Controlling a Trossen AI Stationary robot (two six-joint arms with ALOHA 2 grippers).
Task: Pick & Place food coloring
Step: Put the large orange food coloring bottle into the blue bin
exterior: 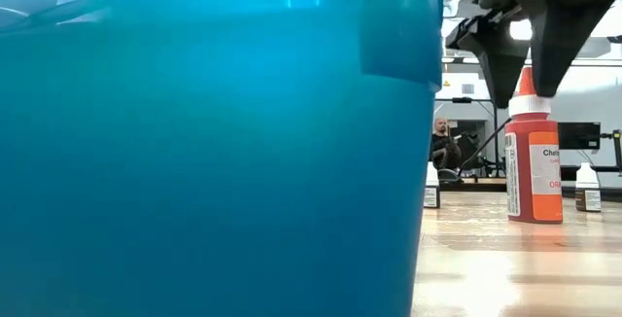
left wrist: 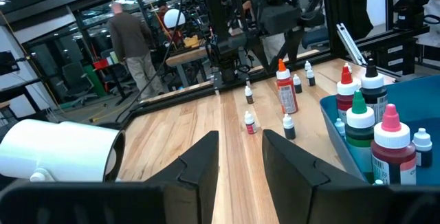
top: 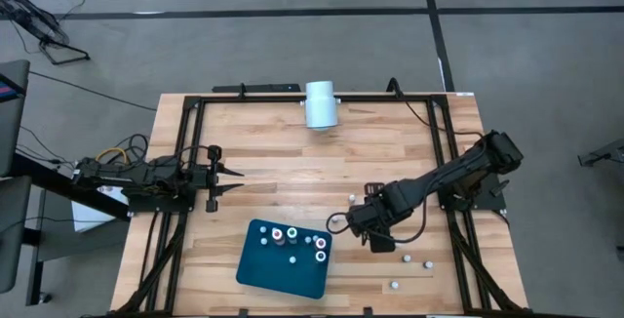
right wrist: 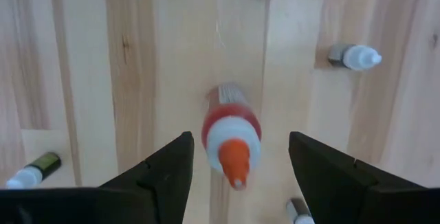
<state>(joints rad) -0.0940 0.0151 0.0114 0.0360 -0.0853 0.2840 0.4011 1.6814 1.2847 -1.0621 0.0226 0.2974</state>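
Food coloring bottle, orange-capped [right wrist: 232, 140], stood upright on the surface [top: 273, 162] beside the teal tray [top: 258, 269], directly beneath the right hand [right wrist: 237, 159], which we found partly open and empty; we judged descent and closure next.

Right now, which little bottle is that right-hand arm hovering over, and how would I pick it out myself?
Start at the dark teal tray near the table's front edge and look just to its right. There the right hand hangs with fingers spread on either side of an upright orange-red bottle. It is far bigger than the tiny bottles scattered around it, and it has an orange pointed tip above a white collar.
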